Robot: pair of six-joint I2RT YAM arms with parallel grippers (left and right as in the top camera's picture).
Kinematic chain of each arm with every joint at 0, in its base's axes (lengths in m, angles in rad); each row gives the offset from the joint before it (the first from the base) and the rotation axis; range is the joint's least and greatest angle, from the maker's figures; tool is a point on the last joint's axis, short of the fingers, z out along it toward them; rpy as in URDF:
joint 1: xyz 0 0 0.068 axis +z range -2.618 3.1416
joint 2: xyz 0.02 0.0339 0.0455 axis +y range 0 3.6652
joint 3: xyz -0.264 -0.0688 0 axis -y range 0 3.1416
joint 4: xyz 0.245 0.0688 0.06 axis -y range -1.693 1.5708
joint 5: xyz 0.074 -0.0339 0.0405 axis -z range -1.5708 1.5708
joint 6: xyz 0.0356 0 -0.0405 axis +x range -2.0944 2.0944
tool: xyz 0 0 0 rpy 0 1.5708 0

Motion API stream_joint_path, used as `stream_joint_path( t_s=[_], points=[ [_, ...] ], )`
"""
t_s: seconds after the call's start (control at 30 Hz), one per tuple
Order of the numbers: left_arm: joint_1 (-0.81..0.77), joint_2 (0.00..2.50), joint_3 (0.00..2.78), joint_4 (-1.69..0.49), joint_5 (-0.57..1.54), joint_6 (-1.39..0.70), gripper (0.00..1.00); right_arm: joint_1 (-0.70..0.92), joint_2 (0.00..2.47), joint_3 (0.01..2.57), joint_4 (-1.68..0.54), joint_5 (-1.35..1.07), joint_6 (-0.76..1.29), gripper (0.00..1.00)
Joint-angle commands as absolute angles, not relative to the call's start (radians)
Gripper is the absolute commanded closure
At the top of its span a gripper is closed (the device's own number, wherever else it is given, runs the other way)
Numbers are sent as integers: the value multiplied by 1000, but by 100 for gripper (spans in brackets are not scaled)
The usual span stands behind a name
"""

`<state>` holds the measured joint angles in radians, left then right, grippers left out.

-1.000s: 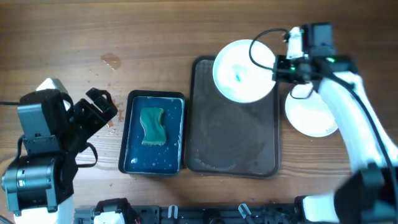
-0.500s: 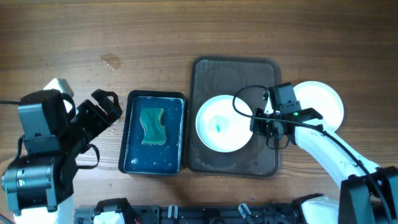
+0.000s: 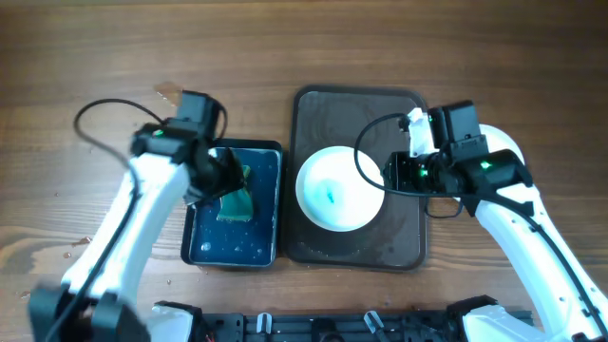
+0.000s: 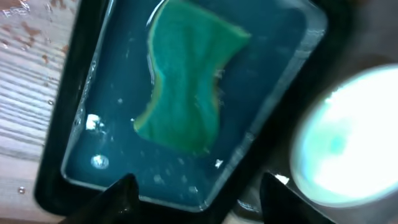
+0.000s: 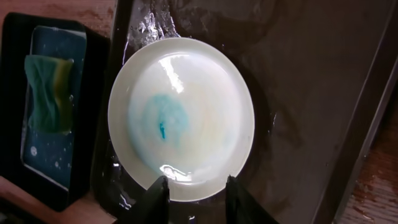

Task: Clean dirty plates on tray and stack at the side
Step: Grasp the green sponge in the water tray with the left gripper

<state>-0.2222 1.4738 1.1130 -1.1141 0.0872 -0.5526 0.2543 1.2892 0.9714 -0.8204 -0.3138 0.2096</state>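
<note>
Plate (image 3: 337, 187) on brown tray (image 3: 404, 228): one; sponge (image 4: 186, 81) in blue tray (image 3: 233, 249): one.

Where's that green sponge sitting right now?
In the overhead view the green sponge lies in the small dark blue tray, left of the brown tray that holds the smeared plate.

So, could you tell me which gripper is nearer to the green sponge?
Left. The left gripper hangs over the blue tray, right by the sponge; the right gripper is over the brown tray, beyond the plate.
</note>
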Motion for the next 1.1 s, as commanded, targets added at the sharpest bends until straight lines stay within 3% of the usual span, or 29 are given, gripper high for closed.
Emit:
stream_joint_path(
  t_s=[0.0,0.03,0.1,0.3,0.33,0.4,0.43,0.57,0.63,0.67,0.7,0.73,0.9,0.93,1.07],
  points=[
    [-239,1659,1053,-1016,-11,-670,68,251,1286,985,-826,-331,186,69],
    [-239,1721,1053,-997,-4,-670,80,251,1286,984,-823,-331,186,69],
    [-239,1787,1053,-974,12,-666,96,251,1286,984,-822,-331,187,69],
    [-237,1774,1111,-995,14,-608,96,251,1286,984,-820,-331,187,69],
    [-237,1752,1133,-1015,10,-606,89,251,1286,984,-820,-331,186,69],
    [-237,1696,1161,-1036,2,-606,58,251,1286,984,-820,-331,186,69],
    [-237,1674,1161,-1027,-17,-606,47,251,1286,984,-820,-331,186,68],
    [-239,1684,1101,-910,-105,-606,43,251,1286,984,-818,-331,187,65],
    [-241,1704,1024,-807,-104,-606,50,251,1286,984,-820,-331,187,65],
    [-241,1719,984,-752,-102,-606,61,251,1286,984,-820,-331,188,65],
    [-241,1734,954,-714,-97,-606,83,251,1286,984,-818,-331,195,65],
    [-241,1748,937,-691,-90,-606,96,251,1286,984,-817,-331,209,65],
    [-239,1722,1029,-776,-19,-550,96,251,1286,984,-818,-331,212,66],
    [-239,1708,1066,-823,-15,-550,92,251,1286,984,-820,-331,212,66],
    [-239,1646,1156,-992,-14,-550,59,251,1286,984,-836,-331,212,66]
  ],
)
